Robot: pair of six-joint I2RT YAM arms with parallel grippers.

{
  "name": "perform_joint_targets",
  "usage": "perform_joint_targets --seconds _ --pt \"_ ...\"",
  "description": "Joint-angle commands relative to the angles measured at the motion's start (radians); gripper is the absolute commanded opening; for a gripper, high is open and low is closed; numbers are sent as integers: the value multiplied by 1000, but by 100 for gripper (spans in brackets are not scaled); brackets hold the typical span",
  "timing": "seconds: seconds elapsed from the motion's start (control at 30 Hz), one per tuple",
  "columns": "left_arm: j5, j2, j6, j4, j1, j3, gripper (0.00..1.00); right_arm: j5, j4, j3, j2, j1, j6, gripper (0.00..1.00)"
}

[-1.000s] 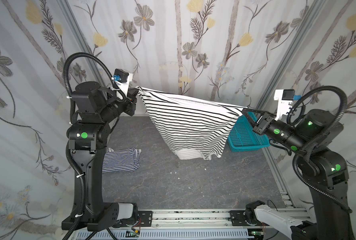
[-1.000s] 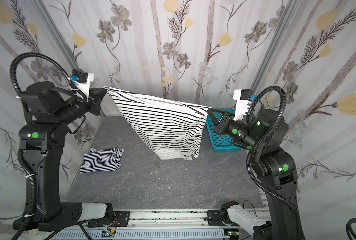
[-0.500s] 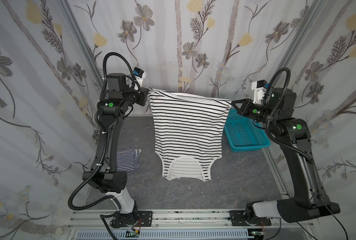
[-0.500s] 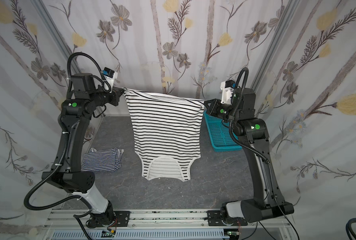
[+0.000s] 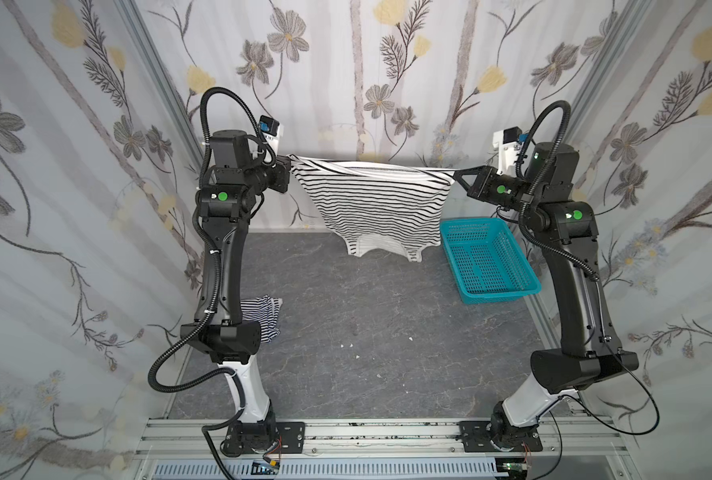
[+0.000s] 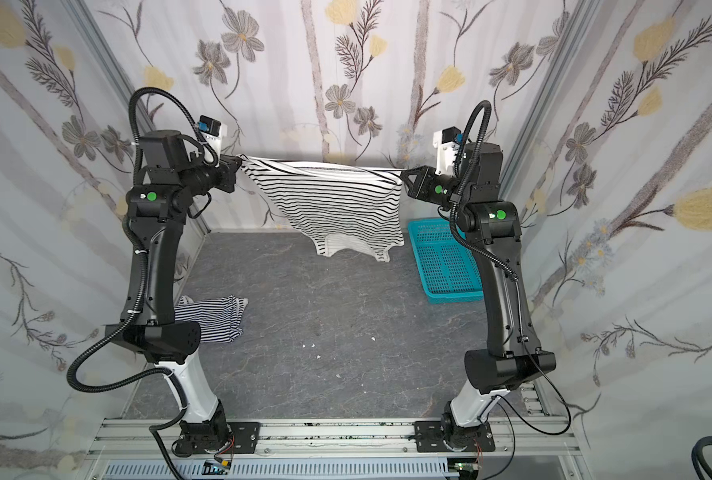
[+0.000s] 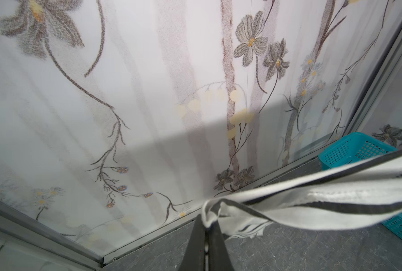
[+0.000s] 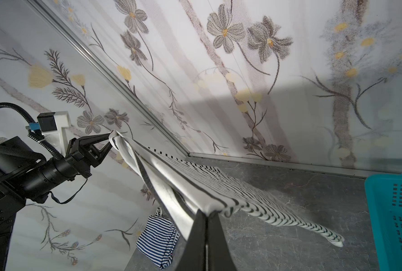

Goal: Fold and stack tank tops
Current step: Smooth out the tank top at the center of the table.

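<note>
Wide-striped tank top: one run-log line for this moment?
wide-striped tank top: held taut in air | left gripper: shut on one end | right gripper: shut on other end | navy-striped tank top: lying on table

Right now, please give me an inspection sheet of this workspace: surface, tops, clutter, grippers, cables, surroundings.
Surface: grey mat, few white specks.
Job's things: wide-striped top hangs stretched, held at both ends; fine-striped top lies folded by the left arm.
Clutter: empty teal basket at the mat's right edge.
Grippers: left gripper and right gripper each shut on the wide-striped top.
Cables: black hoses arch over both arms, clear of cloth.
Surroundings: floral curtains on three sides.
</note>
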Motion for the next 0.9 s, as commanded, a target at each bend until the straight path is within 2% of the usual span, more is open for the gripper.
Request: perform_joint_targets --seconds 0.0,0.13,0.2,0.27,0.4,0.6,0.87 --pt "10 -26 17 22 15 -109 0 7 43 -111 -25 -1 -18 0" --pt "82 -93 59 30 40 -378 0 6 133 -455 -121 -2 -31 0" --pt "113 -171 99 53 54 -575 0 -6 278 -716 -240 -1 7 0" --pt "119 -267 163 84 53 -778 0 -17 369 -902 -336 -2 34 0" --pt "96 -433 277 104 54 -1091 0 -49 439 -1155 -449 14 82 0" --pt "61 -546 384 100 45 -1382 0 -40 471 -1403 -540 66 113 0" --pt "-35 -602 488 83 -9 -1614 0 6 522 -1632 -587 172 176 0"
